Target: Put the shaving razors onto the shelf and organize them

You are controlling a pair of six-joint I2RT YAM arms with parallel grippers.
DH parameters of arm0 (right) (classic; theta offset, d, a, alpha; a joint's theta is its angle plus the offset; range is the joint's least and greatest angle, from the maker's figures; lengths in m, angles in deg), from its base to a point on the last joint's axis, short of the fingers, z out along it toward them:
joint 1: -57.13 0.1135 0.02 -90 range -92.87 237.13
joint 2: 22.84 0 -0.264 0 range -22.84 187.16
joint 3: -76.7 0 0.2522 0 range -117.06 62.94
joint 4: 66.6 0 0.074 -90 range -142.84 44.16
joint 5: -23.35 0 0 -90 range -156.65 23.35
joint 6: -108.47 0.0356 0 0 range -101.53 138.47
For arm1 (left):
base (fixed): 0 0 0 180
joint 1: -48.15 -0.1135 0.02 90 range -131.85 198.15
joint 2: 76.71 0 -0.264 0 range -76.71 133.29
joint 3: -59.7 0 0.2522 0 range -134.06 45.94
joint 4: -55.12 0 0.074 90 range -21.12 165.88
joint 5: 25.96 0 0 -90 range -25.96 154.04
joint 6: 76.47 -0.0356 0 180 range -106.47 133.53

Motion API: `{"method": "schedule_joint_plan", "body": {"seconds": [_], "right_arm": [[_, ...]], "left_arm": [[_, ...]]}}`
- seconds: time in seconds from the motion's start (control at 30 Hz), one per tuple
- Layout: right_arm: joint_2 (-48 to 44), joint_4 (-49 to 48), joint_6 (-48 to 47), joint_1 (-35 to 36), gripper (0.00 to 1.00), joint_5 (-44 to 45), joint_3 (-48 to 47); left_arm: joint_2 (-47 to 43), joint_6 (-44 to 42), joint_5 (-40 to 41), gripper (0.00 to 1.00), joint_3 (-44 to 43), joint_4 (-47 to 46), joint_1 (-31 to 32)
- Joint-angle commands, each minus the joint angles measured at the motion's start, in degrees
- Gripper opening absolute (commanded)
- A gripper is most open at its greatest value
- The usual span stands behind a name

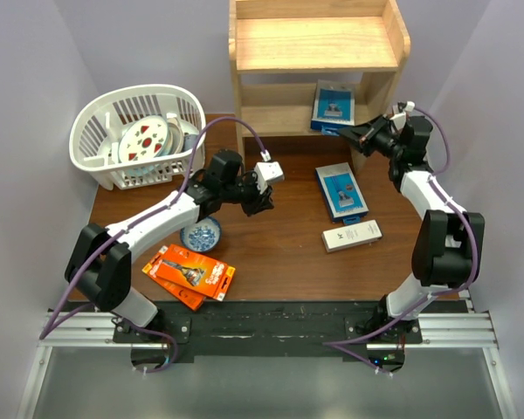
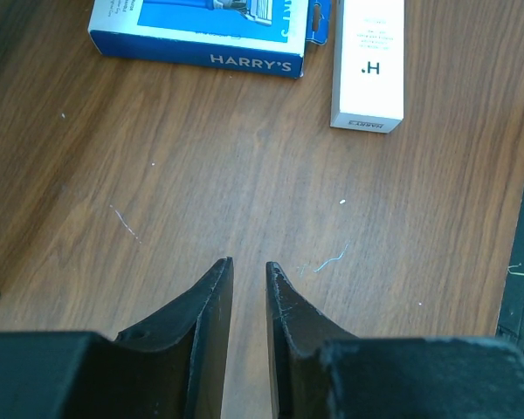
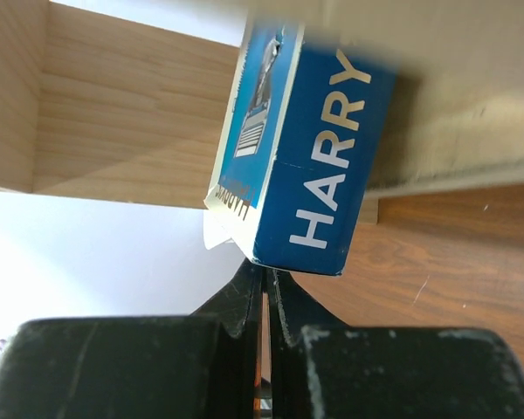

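- Blue pack (image 1: pixel 334 106) is in the shelf (image 1: pixel 314 44)'s lower tier, right side. The upper board does not hide its far end from above.
- In the right wrist view the pack is tilted. Its long axis runs up and slightly right, and the side lettering is cut off at the top.
- Right gripper (image 3: pixel 264 278): fingers pressed together at the pack's lower corner. I cannot tell if they pinch an edge.
- Left gripper (image 2: pixel 248 264): narrow gap, nothing in it, above bare table (image 1: pixel 279 253).
- Second pack (image 1: pixel 342 192) lies flat, long axis roughly front to back. In the left wrist view the frame cuts off its top.
- White box (image 1: pixel 352 235) lies near it.
- Orange packs (image 1: pixel 190 274) overlap at the front left.
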Motion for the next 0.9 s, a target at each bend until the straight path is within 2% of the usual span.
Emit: {"method": "schedule_joint_plan", "body": {"seconds": [0.0, 0.53, 0.87], "right_arm": [[1.6, 0.1, -2.6, -2.0, 0.0, -3.7, -4.9], [3.8, 6.0, -4.2, -8.4, 0.04, -2.8, -7.5], [4.6, 7.3, -3.8, -9.5, 0.14, 0.0, -7.5]], "left_arm": [[-1.2, -1.2, -0.3, 0.27, 0.8, -2.4, -0.2], [0.0, 0.1, -1.7, 0.28, 1.7, -4.1, -0.3], [1.6, 1.7, -2.5, 0.28, 0.8, -5.3, -0.2]]}}
